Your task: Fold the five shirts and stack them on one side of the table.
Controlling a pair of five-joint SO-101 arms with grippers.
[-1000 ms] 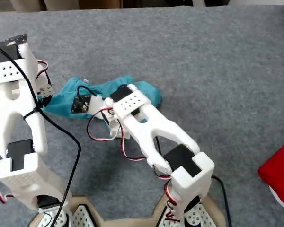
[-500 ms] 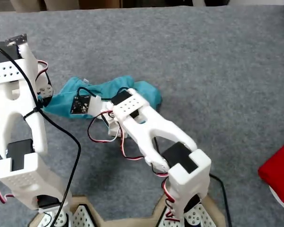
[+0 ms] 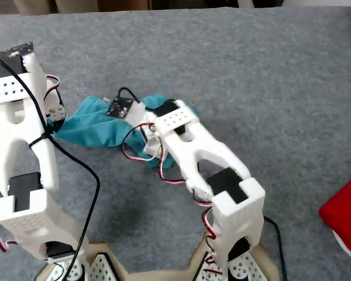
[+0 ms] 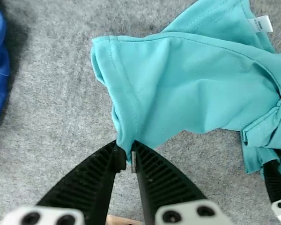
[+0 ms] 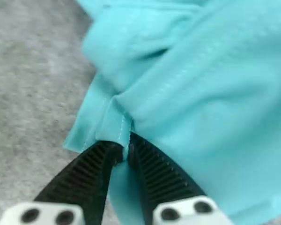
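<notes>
On the grey worktop (image 3: 251,76), the left gripper (image 4: 125,161) and right gripper (image 5: 124,150) each have jaws clamped on the teal shirt (image 4: 187,84), apparently mid-fold, which likely next calls for carrying its edge over evenly.

A grey, felt-like cover lies evenly lit across the whole worktop (image 3: 269,88), with a dark brown strip of furniture (image 3: 123,4) just past its far edge and a pale wooden board (image 3: 158,274) at its near edge.

No legible text; small white sewn-in label (image 4: 262,22) at the edge of the teal fabric shirt (image 4: 192,84) carries print too fine to read.
</notes>
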